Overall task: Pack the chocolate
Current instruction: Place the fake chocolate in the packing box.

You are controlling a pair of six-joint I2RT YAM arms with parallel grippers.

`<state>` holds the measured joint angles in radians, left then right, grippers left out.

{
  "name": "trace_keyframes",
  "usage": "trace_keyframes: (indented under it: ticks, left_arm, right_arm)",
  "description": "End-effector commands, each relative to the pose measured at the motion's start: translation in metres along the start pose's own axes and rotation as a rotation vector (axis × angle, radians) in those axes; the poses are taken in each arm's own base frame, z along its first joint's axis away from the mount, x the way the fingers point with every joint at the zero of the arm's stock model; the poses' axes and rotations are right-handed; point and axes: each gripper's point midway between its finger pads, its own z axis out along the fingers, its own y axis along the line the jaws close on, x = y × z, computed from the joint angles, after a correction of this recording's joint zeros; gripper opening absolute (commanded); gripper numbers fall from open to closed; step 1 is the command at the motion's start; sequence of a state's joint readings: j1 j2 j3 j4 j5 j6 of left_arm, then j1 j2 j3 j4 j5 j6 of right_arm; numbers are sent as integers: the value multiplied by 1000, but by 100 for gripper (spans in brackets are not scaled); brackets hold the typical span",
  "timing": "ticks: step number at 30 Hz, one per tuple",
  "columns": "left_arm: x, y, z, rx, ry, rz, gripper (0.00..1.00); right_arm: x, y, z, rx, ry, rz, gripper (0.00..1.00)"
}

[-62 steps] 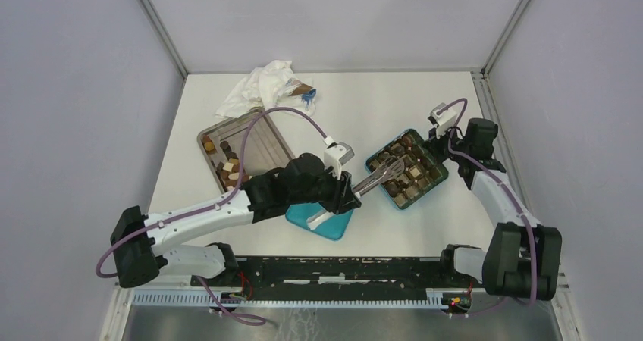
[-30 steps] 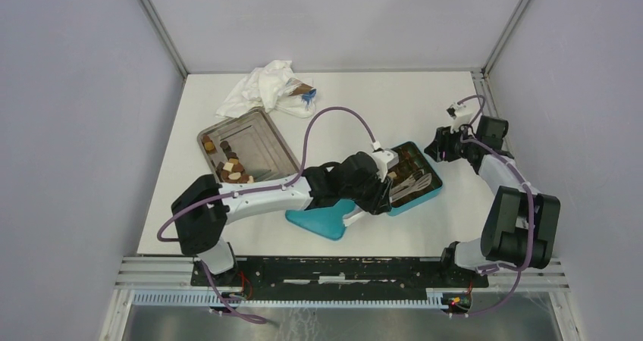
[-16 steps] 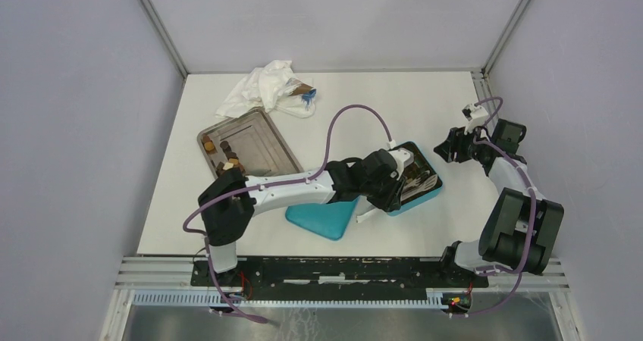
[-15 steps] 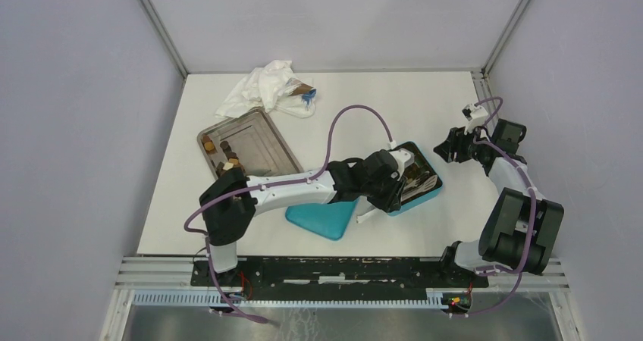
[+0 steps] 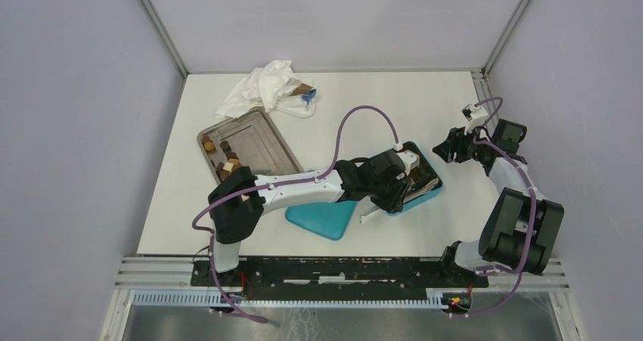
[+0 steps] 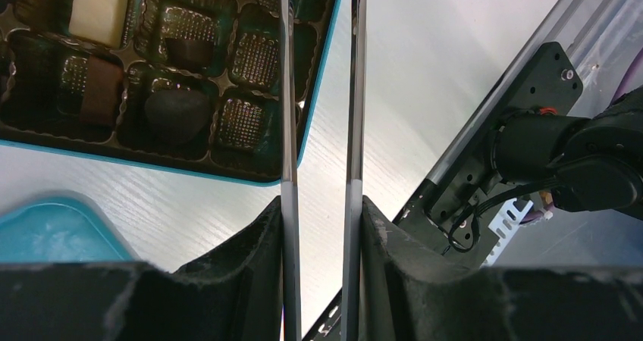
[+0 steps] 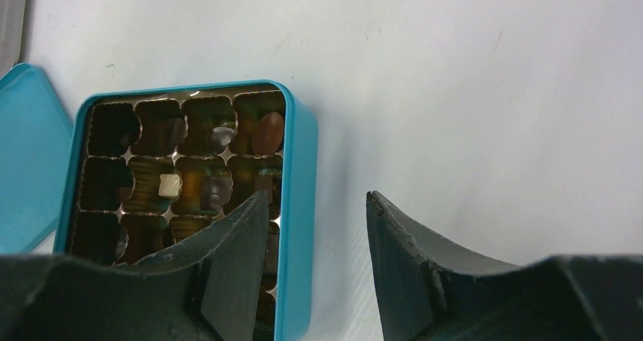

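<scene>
Jaws of the left gripper [image 6: 322,212] pinch slim steel tongs [image 6: 287,91] over the edge of the open teal rectangular box [image 6: 241,123], where bite-sized chocolate pieces [image 6: 98,19] fill some cups, others empty. Right wrist: the right gripper [image 7: 317,204] gapes, holding nothing, right of the box. Overhead: left arm has swung onto the box, right arm withdrawn; packing continues. No lettering legible.

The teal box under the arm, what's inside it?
A brown tray of cups: some hold chocolate, cream-white, brown and dark; several near one corner are empty. From above the left arm covers most of the box, so the full count is hidden.
</scene>
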<state>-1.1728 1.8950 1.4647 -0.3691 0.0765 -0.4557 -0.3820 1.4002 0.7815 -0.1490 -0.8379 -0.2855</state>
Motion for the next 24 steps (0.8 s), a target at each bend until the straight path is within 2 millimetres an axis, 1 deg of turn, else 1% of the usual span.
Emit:
trace_keyframes:
  ticks: [1,8,16,21,24]
  left_arm:
    - [-24,-8,-3,-2,-61,53,34]
    - [-32,-9,-5,-12,-75,60,41]
    - [-34,-10,-5,-12,-78,64,46]
    - [-35,-9,-7,-20,-81,63,46]
    - [-41,-12,-14,-8,-106,55,43]
  right_arm:
    - [-13,0,-3,-14,-36,-39,56]
    - [-13,1,-3,-18,-36,-39,56]
    - [-12,1,-2,-23,-35,-37,56]
    - [-12,2,-3,-24,-36,-39,56]
    - [-13,3,-3,-29,-36,-41,56]
